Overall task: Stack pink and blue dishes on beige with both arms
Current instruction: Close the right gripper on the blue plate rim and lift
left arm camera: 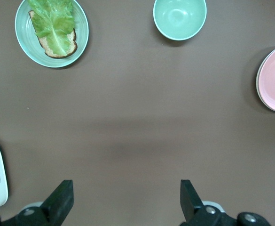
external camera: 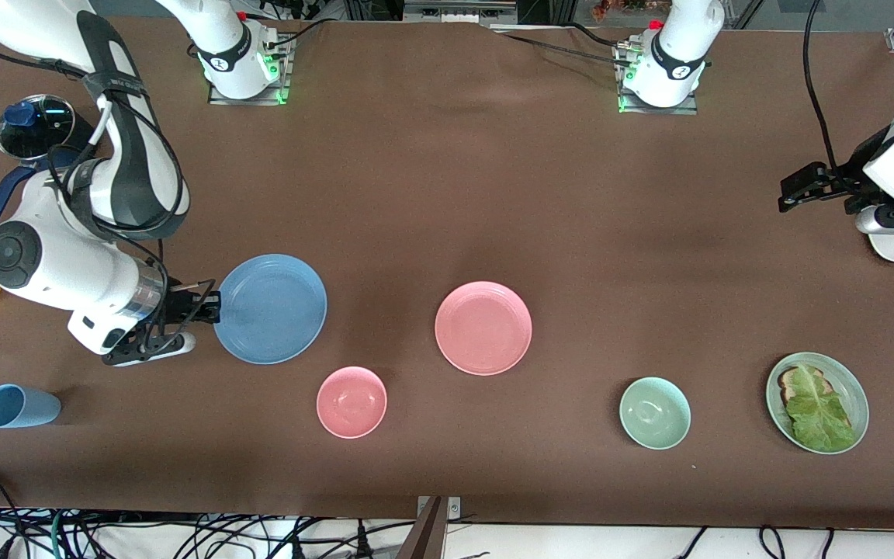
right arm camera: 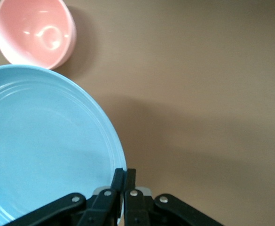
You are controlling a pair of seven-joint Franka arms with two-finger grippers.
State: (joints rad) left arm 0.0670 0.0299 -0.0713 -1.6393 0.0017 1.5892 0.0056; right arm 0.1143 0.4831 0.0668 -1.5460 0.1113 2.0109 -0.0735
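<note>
The right tool [external camera: 210, 304] sits at the rim of the blue plate [external camera: 270, 308], at the edge facing the right arm's end of the counter [external camera: 447, 194]. Its fingers are pinched together on that rim, and the right wrist view shows the closed fingertips [right arm camera: 124, 176] meeting right at the plate's edge [right arm camera: 43, 146]. The plate is held well above the counter, with a shadow under it.

Just past the blue plate from this tool, nearer the front camera, stands the small pink bowl [external camera: 351, 401]. The pink plate [external camera: 483, 328] lies further along toward the left arm's end, well apart from the right tool. In the left wrist view a pale rim shows under the pink plate's edge [left arm camera: 274, 77], so it seems to rest on another plate.

The left tool [external camera: 796, 190] waits over bare counter at the left arm's end, its fingers [left arm camera: 62, 200] spread wide and holding nothing. The green bowl [external camera: 655, 412] and the green plate with bread and lettuce [external camera: 817, 401] lie ahead of it, toward the front camera.
</note>
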